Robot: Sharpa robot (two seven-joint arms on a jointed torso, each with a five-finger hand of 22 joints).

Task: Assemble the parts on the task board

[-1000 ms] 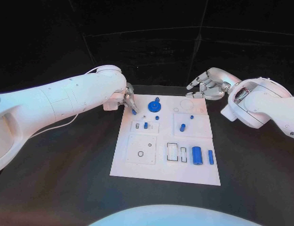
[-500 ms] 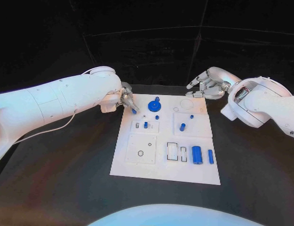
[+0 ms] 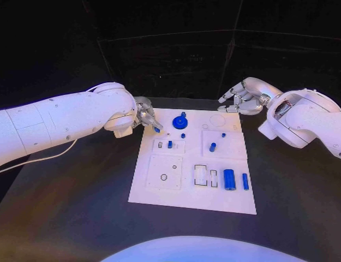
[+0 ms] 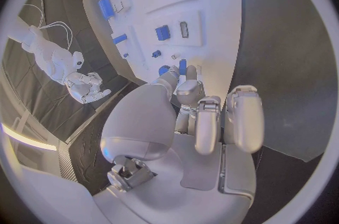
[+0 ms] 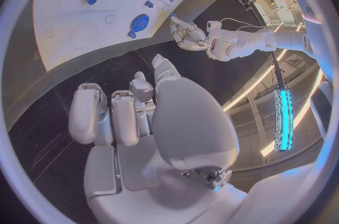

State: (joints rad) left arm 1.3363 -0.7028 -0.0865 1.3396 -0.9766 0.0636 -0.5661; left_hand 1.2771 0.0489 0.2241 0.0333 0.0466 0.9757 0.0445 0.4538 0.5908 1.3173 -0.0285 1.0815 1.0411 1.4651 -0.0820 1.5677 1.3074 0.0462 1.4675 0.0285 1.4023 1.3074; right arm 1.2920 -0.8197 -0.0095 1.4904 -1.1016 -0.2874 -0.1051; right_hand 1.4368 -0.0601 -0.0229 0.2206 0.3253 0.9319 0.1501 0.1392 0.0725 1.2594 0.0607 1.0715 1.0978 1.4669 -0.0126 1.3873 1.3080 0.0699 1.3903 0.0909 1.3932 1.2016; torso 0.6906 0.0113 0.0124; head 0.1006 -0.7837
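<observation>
The left hand pinches a small blue peg at the board's far left corner, about as far away as the curled, empty right hand.

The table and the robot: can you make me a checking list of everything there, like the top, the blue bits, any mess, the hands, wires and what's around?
Surface: black table, with the white task board in the middle.
Job's things: blue round part at the board's far end; small blue pieces mid-board; blue cylinder and a slimmer blue bar side by side at the near right.
Clutter: nothing seen.
Hands: left hand at the board's far left corner, pinching a small blue part at its fingertips; right hand beyond the far right corner, fingers curled, holding nothing.
Cables: a thin white cable hangs below the left arm.
Surroundings: dark walls behind the table.
</observation>
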